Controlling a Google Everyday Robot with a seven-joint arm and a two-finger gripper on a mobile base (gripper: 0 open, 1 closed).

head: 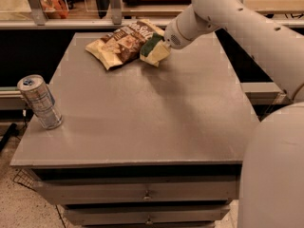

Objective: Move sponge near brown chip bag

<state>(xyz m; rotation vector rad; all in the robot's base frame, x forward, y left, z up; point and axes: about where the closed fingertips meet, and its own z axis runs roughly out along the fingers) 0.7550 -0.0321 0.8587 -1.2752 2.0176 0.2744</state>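
Note:
The brown chip bag (119, 43) lies flat at the far middle of the grey table (156, 113). The sponge (153, 49), dark green, is tilted at the bag's right edge, touching or just over it. My gripper (160, 47) reaches in from the right on the white arm (223, 13) and is wide open at the sponge, just above the tabletop. A pale yellow gripper finger shows in front of the sponge.
A silver drink can (40, 102) stands near the table's left edge. Drawers (147, 194) run under the table's front. A counter with shelves and clutter (52, 1) stands behind the table. My white body (275, 175) fills the lower right.

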